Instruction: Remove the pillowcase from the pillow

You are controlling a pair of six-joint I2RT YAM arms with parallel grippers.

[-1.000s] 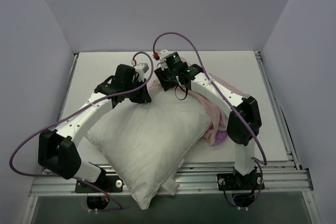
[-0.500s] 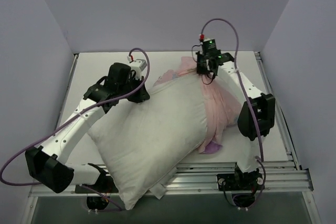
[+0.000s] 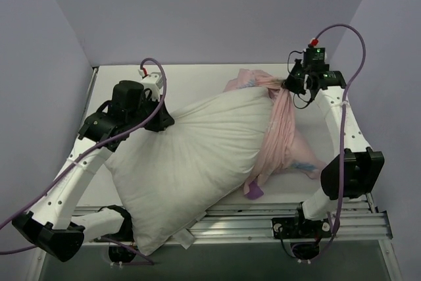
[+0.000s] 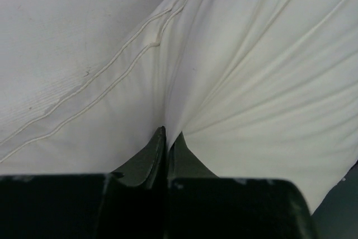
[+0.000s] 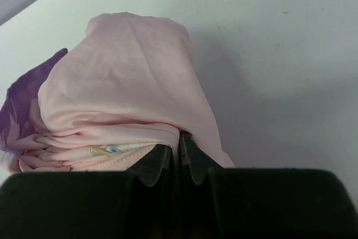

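mostly done: the pillowcase (image 3: 281, 133), pinched in the closed right gripper (image 3: 289, 85) near the table's (image 3: 197, 80) far right corner, covers only the right end of the pillow (image 3: 197, 156), whose far-left side the left gripper (image 3: 161, 122) clamps.

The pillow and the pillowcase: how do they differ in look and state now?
The pillow is plain white and plump; the pillowcase is thin, pale pink with purple patches. The pillow lies spread out; the pillowcase is bunched at its right end. The left hand pinches the pillow; the right hand pinches the pillowcase. Both are cloth, each in a shut hand.
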